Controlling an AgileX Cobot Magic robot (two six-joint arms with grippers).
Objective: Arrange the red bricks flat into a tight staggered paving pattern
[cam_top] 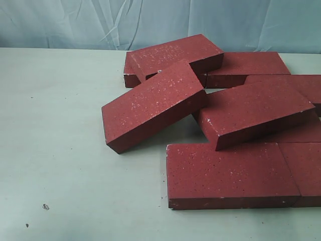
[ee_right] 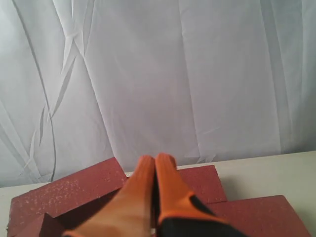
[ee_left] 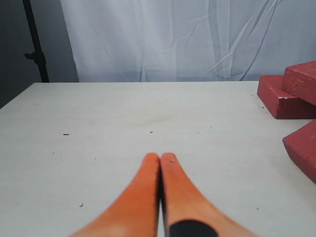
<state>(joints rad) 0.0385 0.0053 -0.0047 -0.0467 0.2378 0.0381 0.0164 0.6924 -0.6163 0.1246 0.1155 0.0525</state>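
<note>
Several red bricks lie in a loose heap on the right half of the table in the exterior view. One brick (cam_top: pixel 153 104) tilts at the left of the heap, another (cam_top: pixel 256 110) tilts across the middle, and a flat one (cam_top: pixel 228 173) lies at the front. No gripper shows in the exterior view. My left gripper (ee_left: pixel 160 157) is shut with nothing in it, well above bare table, with bricks (ee_left: pixel 284 96) off to one side. My right gripper (ee_right: pixel 156 160) is shut and empty, above the heap of bricks (ee_right: pixel 69 192).
The pale table (cam_top: pixel 55 150) runs out to the left of the heap. A wrinkled light curtain (cam_top: pixel 160 22) hangs behind the table. A dark stand (ee_left: pixel 34 44) rises beyond the table's edge in the left wrist view.
</note>
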